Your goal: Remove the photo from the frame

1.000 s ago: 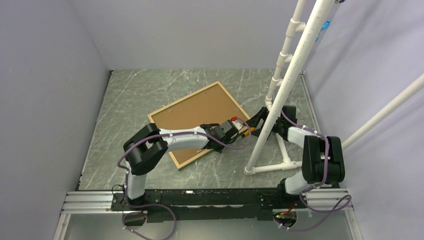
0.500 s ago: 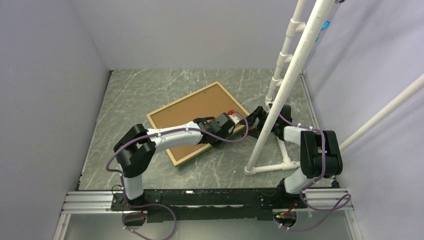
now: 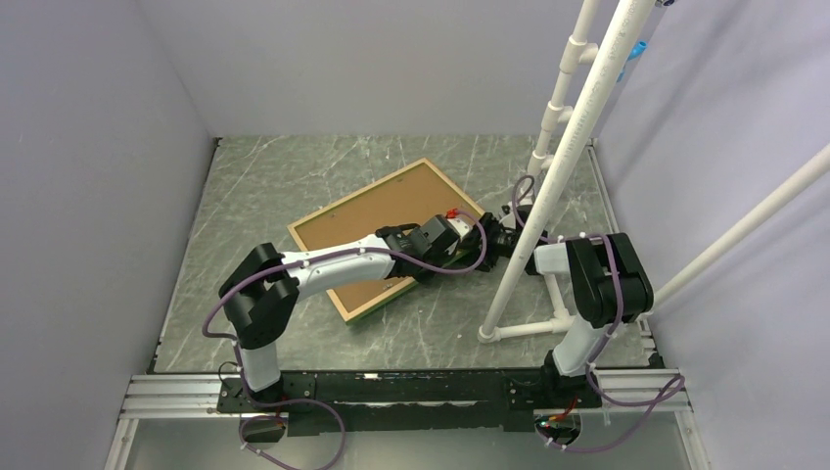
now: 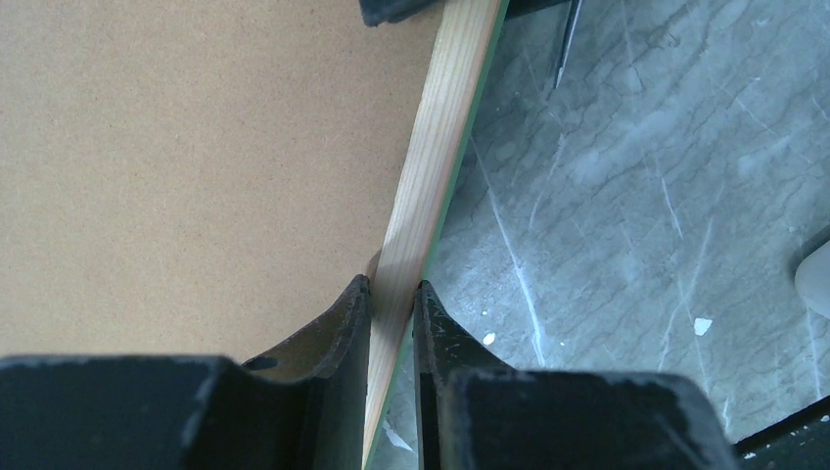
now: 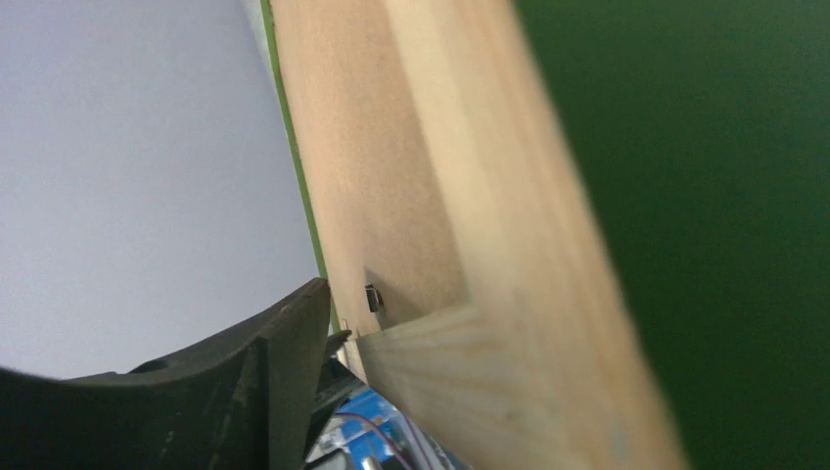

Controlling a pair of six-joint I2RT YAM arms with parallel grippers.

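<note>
Wood-rimmed thin green rectangular frame (image 4: 431, 196) is pinched at its rim by the left gripper (image 4: 391, 290); the right gripper (image 3: 500, 238) is at the frame's corner, its opening unclear.

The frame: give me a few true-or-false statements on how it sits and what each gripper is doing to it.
The frame is back side up, with the brown backing board showing. True.
The left gripper is shut on the frame's wood rim. True.
The photo lies loose beside the frame. False: no photo shows, and the backing board sits in the frame.
The frame lies square-on to the arms. False: it is turned at an angle on the table.
The right gripper is far from the frame. False: it is at the frame's right corner.
</note>
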